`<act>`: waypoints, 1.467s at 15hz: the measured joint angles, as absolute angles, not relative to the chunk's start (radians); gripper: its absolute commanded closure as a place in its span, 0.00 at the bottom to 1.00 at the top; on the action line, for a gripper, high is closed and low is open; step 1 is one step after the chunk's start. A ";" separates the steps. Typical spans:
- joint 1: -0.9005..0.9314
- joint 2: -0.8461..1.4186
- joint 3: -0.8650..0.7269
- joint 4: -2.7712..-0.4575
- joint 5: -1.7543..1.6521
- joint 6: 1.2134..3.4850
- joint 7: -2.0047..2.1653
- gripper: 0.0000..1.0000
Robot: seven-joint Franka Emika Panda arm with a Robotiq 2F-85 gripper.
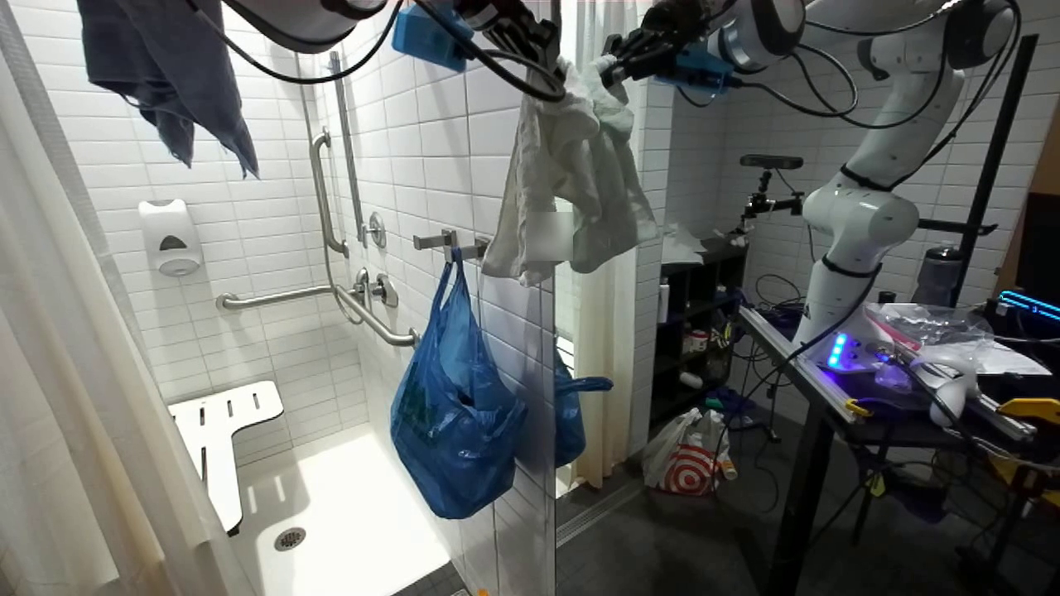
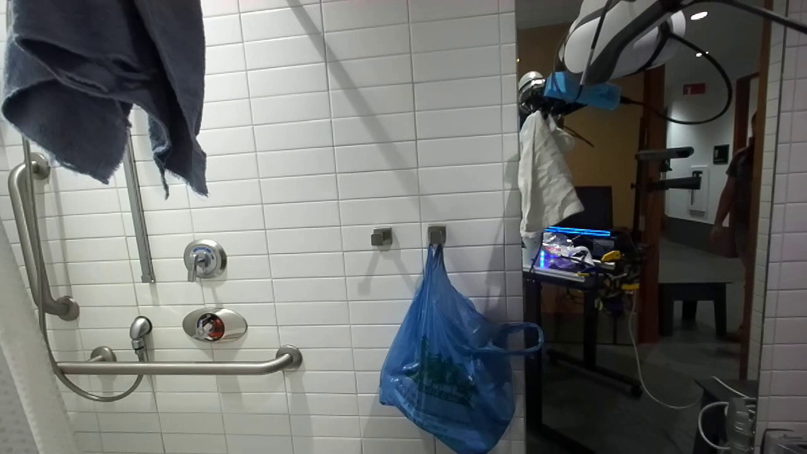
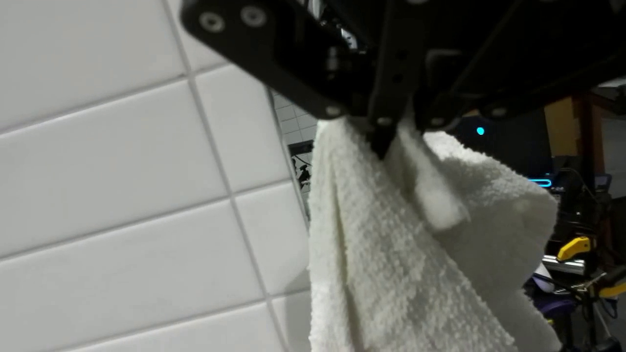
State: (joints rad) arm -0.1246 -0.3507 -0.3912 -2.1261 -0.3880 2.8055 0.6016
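The edge closest to the gripper (image 3: 385, 134) is the upright side of the mirror (image 2: 649, 214), where it meets the white tile wall (image 2: 353, 157); in the wrist view that line runs just beside the white cloth (image 3: 401, 254), which hangs in front of the mirror, though whether it touches the glass cannot be told. A broad stretch of wall separates the cloth from the grey-blue towel (image 2: 113, 88), which hangs high in both exterior views, and a gap lies between the cloth's hem and a loop handle (image 2: 537, 337) of the blue bag (image 2: 447, 384) that pokes across the mirror's edge lower down. More room spreads over the pale shower floor (image 1: 356, 505), bounded on one side by a curtain (image 1: 66, 356) and a white seat (image 1: 222, 447). By count, there are two hooks (image 2: 381, 237) (image 2: 436, 234), the one nearer the mirror carrying the bag; one bag, doubled by its reflection; one towel besides the cloth; two curved grab bars (image 1: 323, 192) (image 2: 189, 367); two shower valves (image 2: 205, 258) (image 2: 214, 325); one soap dispenser (image 1: 171, 237); one drain (image 1: 290, 539); and one arm (image 1: 302, 15), whose base (image 1: 832, 306) shows in the mirror on one desk (image 1: 816, 383). The gripper's jaws are drawn together with only fabric between them: they pinch the white cloth near its top, folds spreading to both sides of the grip, and the rest drapes freely below, its lower corners loose.
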 measured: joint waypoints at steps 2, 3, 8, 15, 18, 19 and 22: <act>-0.125 -0.357 -0.369 -2.136 -0.418 2.809 0.612 0.99; -0.125 -0.361 -0.358 -2.139 -0.433 2.810 0.618 0.99; -0.124 -0.367 -0.315 -2.151 -0.462 2.807 0.628 0.99; -0.124 -0.355 -0.290 -2.171 -0.462 2.774 0.628 0.99; -0.125 -0.349 -0.277 -2.179 -0.478 2.766 0.629 0.99; -0.125 -0.348 -0.272 -2.182 -0.489 2.765 0.632 0.99; -0.128 -0.342 -0.253 -2.190 -0.523 2.760 0.644 0.99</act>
State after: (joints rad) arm -0.1281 -0.3417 -0.2526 -2.1904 -0.5227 2.7604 0.6437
